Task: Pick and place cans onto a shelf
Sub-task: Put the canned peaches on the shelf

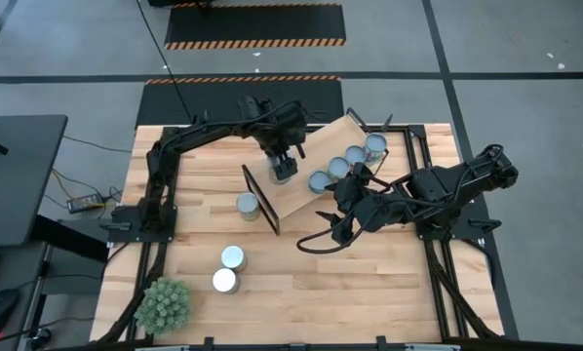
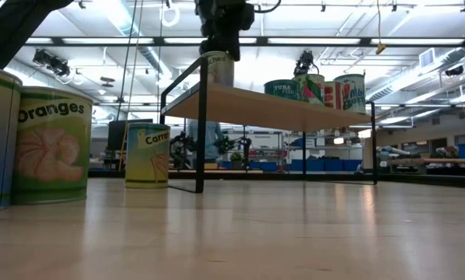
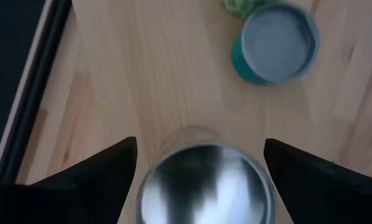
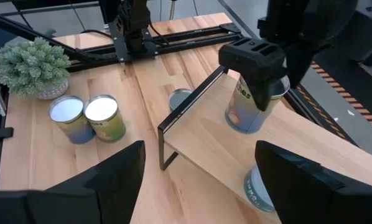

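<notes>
The shelf [image 1: 301, 195] is a light-wood plank on black end frames, lying aslant at the table's middle. My left gripper [image 1: 284, 161] is over its left end, around a silver-topped can [image 3: 208, 186] that stands on the plank; it also shows in the low view [image 2: 219, 68]. Several more cans [image 1: 338, 167] stand in a row toward the shelf's right end. One can [image 1: 247, 204] stands on the table by the shelf's left frame, and two more cans [image 1: 228, 269] stand nearer the front. My right gripper [image 4: 198, 180] is open and empty by the shelf's near right side. My left gripper holds the can by its upper side wall [image 3: 150, 180], just below the silver top, between its two fingers [image 3: 99, 180]. The fingers come from above, pointing down, one on each side. The can stands upright with its base on the shelf plank [image 4: 198, 140].
A spiky green plant [image 1: 163, 304] stands at the table's near left corner. The shelf's black end frame [image 1: 260, 200] rises beside the left gripper's can. A teal-sided can [image 3: 276, 43] stands close by on the plank. Bare table lies along the front middle and right.
</notes>
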Controlling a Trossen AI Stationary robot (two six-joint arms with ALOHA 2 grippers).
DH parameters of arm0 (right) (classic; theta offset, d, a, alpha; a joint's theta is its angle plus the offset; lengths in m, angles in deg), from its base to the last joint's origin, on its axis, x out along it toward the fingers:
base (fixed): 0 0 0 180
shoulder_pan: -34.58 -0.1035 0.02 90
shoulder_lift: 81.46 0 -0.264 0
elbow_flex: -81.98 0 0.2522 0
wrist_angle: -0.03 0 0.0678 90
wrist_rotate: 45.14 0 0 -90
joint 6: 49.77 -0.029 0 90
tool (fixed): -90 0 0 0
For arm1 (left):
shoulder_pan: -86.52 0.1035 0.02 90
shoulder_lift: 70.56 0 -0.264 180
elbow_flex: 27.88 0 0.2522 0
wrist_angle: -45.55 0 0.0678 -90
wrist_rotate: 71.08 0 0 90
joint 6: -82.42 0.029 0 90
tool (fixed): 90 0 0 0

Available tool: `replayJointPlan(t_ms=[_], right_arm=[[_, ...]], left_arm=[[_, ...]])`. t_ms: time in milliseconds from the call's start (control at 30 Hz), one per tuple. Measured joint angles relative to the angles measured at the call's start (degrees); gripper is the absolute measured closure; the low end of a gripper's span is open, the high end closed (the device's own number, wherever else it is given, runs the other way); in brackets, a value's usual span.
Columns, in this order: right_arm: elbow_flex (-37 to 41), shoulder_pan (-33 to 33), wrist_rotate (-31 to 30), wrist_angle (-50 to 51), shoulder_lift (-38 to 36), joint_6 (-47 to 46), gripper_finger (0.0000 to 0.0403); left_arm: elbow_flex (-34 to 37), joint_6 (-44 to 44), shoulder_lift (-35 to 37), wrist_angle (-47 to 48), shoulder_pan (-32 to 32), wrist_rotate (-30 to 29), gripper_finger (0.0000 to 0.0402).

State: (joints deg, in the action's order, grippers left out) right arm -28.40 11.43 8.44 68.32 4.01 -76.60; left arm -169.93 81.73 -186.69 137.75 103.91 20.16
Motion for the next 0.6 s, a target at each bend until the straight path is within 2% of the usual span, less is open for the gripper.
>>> replayJointPlan(t_ms=[600], right_arm=[[0.0,0.0,0.1,0.0,0.0,0.0,0.0093]], left_arm=[[0.0,2.8,2.0,-9.4,0.1,-0.3,0.0045]])
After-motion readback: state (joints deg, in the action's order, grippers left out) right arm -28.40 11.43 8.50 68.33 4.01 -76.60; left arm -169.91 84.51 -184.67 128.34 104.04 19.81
